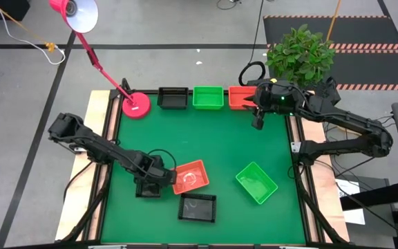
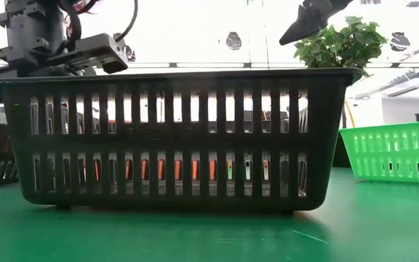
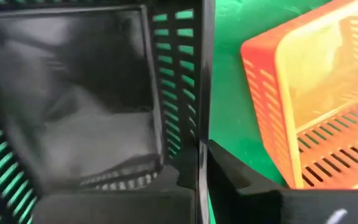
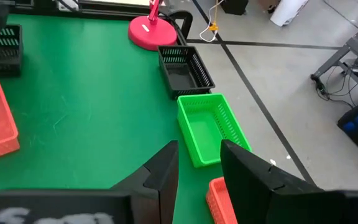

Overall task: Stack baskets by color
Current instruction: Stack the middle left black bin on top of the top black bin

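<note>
The left claw is clamped on the wall of a black basket, just beside the orange-red basket. The right claw, fingers apart and empty, hovers by the far-edge orange-red basket, well away across the tabletop.

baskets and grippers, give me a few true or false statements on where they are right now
1. A back black basket, back green basket and back orange-red basket stand in a row beside the pink lamp base. True.
2. The left gripper is open over a green basket. False: it is shut on the wall of the held black basket.
3. The right gripper holds a green basket. False: it is open and empty.
4. The loose green basket lies askew. True.
</note>
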You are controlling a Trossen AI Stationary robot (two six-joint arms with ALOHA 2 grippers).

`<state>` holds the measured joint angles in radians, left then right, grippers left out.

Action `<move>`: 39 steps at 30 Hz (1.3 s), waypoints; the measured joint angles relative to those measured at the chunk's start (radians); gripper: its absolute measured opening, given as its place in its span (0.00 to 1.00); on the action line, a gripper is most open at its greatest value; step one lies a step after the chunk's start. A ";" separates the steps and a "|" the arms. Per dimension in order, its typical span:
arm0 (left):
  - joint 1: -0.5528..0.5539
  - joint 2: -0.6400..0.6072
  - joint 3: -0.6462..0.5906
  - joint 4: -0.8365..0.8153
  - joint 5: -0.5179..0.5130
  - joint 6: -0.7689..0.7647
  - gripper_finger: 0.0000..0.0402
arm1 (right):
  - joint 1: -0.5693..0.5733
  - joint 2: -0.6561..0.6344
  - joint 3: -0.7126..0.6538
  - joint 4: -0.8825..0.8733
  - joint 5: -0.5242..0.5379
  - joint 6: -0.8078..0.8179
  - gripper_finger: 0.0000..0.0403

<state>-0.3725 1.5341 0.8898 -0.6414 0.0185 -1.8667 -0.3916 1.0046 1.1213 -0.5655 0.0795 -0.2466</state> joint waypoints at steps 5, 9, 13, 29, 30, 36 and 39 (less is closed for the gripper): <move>0.005 -0.004 0.016 -0.046 0.034 0.041 0.04 | 0.000 0.002 0.000 -0.009 -0.001 0.048 0.29; 0.048 -0.009 0.104 -0.180 0.081 0.269 0.02 | 0.000 0.001 -0.019 0.016 -0.002 0.079 0.29; 0.111 -0.010 0.251 -0.404 0.083 0.611 0.02 | 0.000 0.002 -0.040 0.024 -0.002 0.089 0.29; 0.507 -0.011 0.652 -0.810 -0.247 1.876 0.02 | 0.000 0.001 -0.091 0.061 -0.001 0.253 0.29; 0.538 -0.011 0.657 -0.804 -0.263 1.949 0.02 | 0.000 0.002 -0.091 0.078 0.000 0.267 0.29; 0.732 -0.011 0.664 -0.707 -0.369 2.298 0.02 | 0.001 0.001 -0.091 0.186 0.020 0.295 0.29; 0.824 -0.011 0.664 -0.624 -0.366 2.427 0.02 | 0.001 0.001 -0.091 0.226 0.104 0.356 0.29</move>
<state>0.4520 1.5230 1.5536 -1.2652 -0.3478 0.5603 -0.3908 1.0058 1.0302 -0.3396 0.1833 0.1094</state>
